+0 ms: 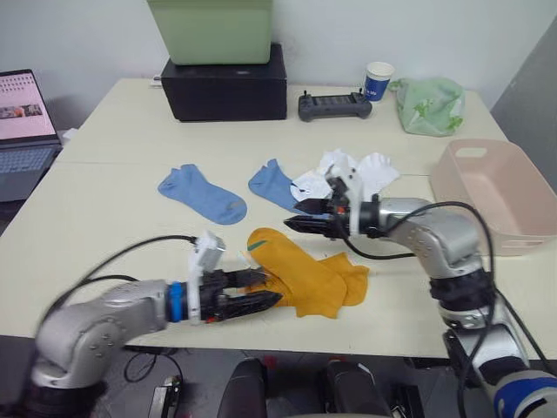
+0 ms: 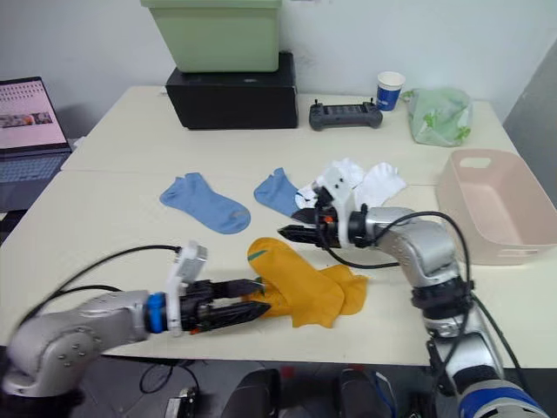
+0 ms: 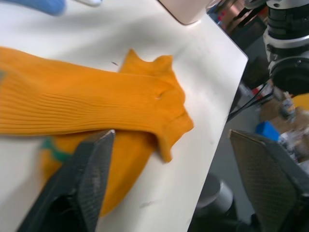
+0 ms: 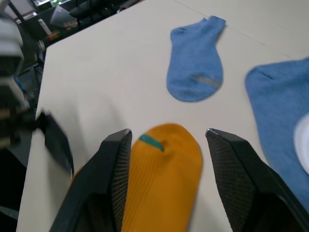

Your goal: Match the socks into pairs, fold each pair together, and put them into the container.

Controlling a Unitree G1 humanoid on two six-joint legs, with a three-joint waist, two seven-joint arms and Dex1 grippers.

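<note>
1. Left gripper (image 1: 261, 300) low over the counter (image 1: 104, 218) near its front edge, fingers spread apart in the left wrist view, nothing held; one fingertip (image 3: 91, 159) is over the lower mustard sock, clear of it.
2. Right gripper (image 1: 296, 224) roughly level, well above the counter, pointing toward the robot's left, fingers parted and empty, with the green-tabbed end of the upper mustard sock between them in the right wrist view.
3. Two mustard-orange socks (image 1: 305, 274) near the front middle of the counter, overlapping one on the other, between the two grippers; green tab (image 4: 151, 142) on the end nearest the right gripper.
4. One light blue sock (image 1: 202, 195) flat and alone, toward the left of the middle.
5. Second light blue sock (image 1: 274, 185) just beside the white pile, partly under it.
6. White socks (image 1: 352, 172) with dark marks bunched in a loose heap behind the right gripper.
7. Pale pink container (image 1: 496, 196) at the right edge of the counter, well apart from the socks, no sock seen in it.
8. At the back: black box (image 1: 228, 87) with light green bin (image 1: 211, 30) on top, black controller (image 1: 334, 106), paper cup (image 1: 378, 82), pale green bag (image 1: 428, 106); laptop (image 1: 26, 122) off to the left.
</note>
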